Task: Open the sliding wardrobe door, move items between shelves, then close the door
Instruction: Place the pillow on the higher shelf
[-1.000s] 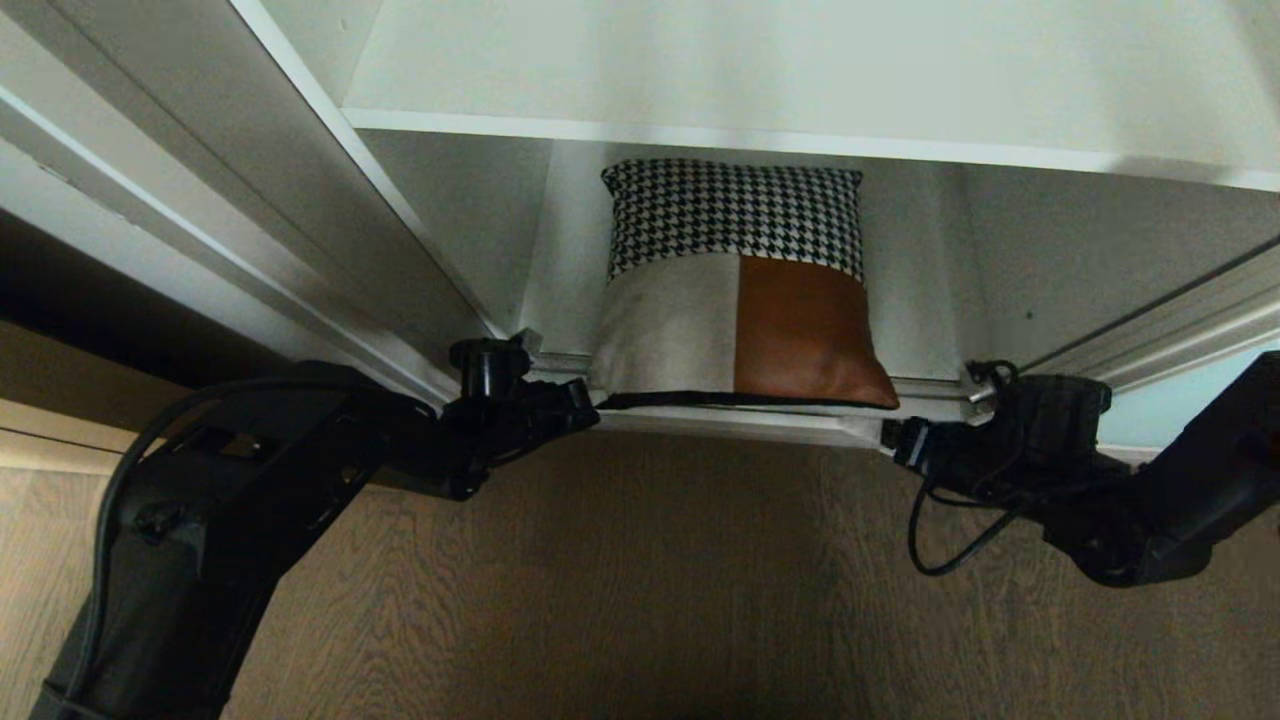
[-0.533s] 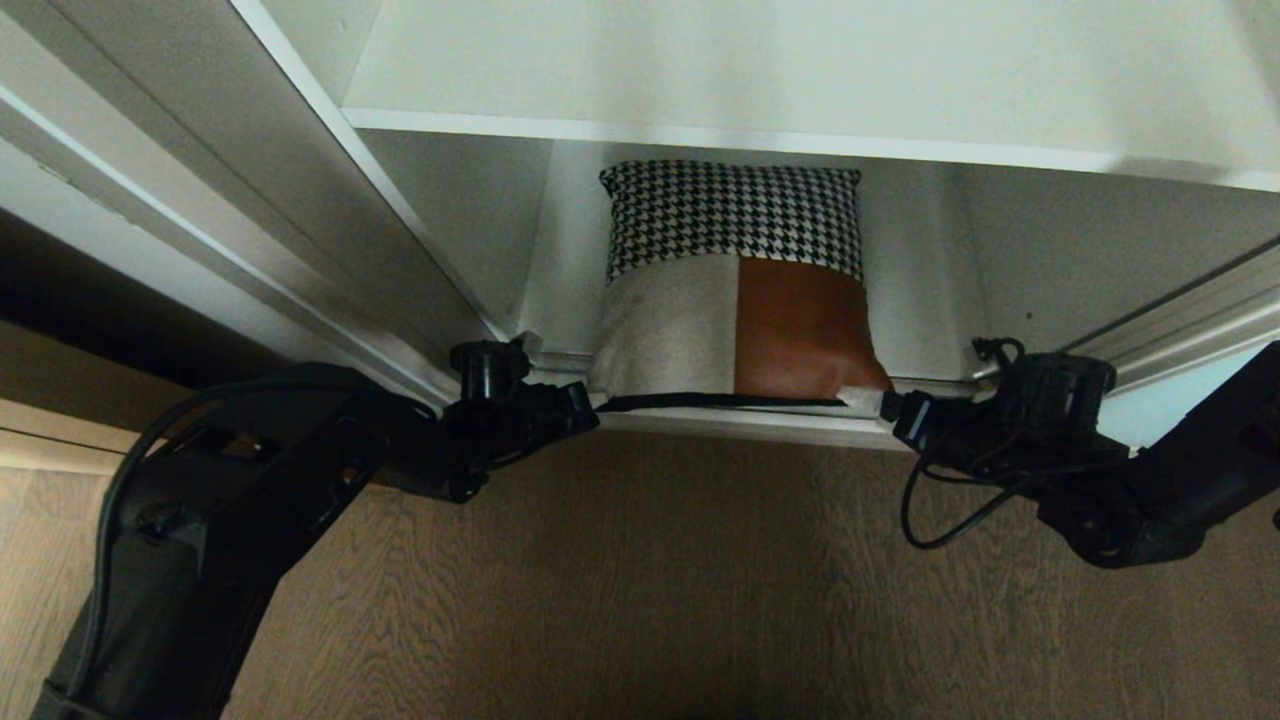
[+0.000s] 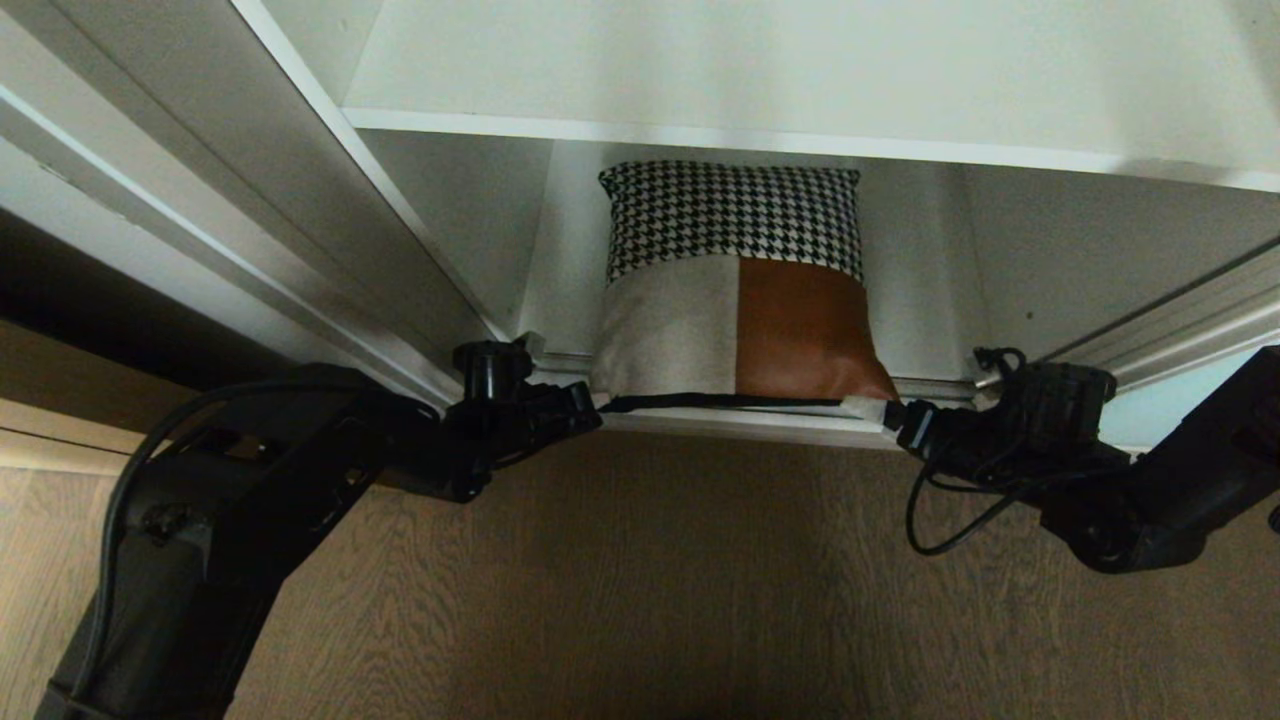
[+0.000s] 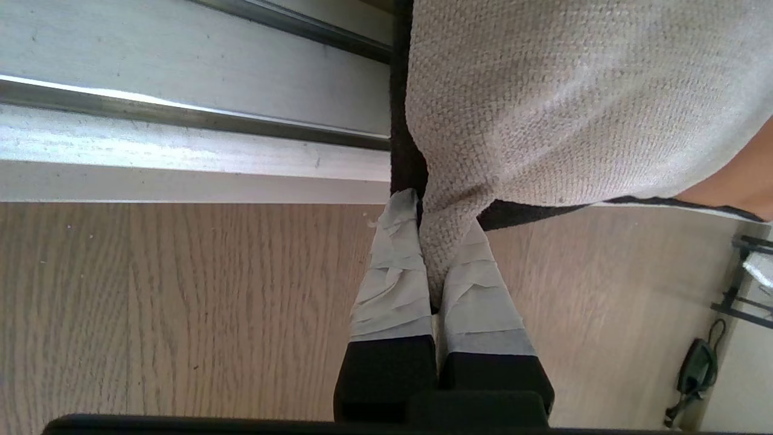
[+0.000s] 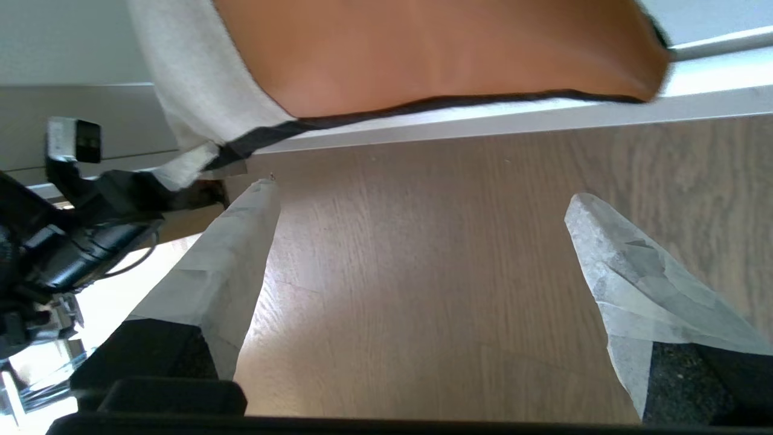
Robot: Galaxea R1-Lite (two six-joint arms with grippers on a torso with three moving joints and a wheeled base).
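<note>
Beige cushion [image 4: 543, 109] corner between left jaws

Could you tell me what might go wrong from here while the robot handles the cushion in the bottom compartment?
1. The left gripper pinches only a corner of the cushion, so the fabric may slip out when pulled.
2. The right gripper, jaws open, sits just short of the rust-brown corner; closing now could miss it.
3. The cushion's lower edge lies over the floor track and could snag there.
</note>
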